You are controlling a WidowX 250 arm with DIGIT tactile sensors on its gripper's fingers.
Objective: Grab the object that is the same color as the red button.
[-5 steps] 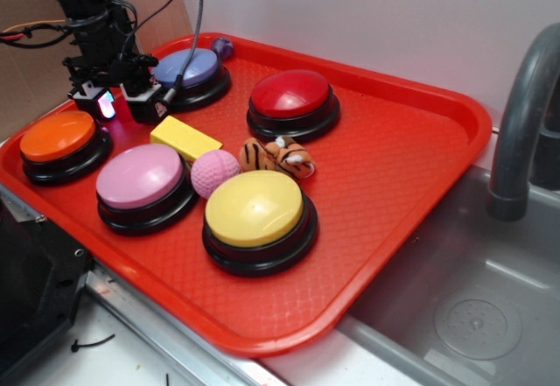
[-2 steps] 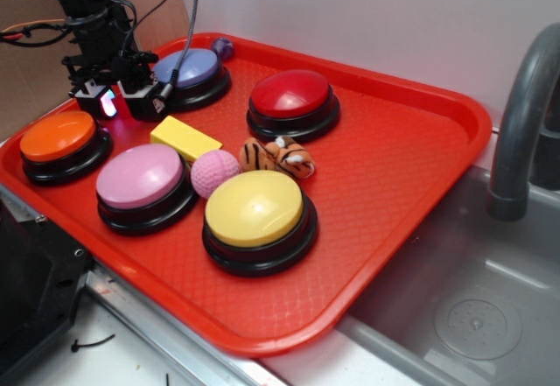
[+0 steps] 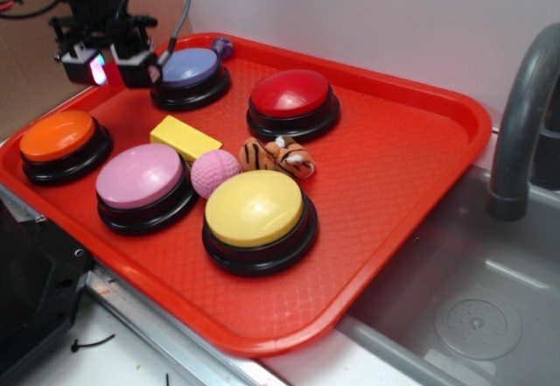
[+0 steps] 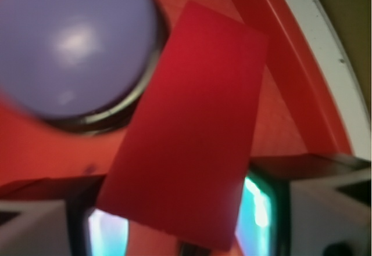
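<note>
Wrist view: gripper [image 4: 186,221] clamped on small dark-red wedge block [image 4: 186,128], clear of red plastic tray [image 3: 420,141]. Lift straight, keep squeeze steady.

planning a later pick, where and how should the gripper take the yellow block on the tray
Grip the yellow block across its two long side faces, coming straight down from above. It lies flat with its broad face up. The pink button and pink ball crowd its near end, so set the fingers towards its far end.
</note>
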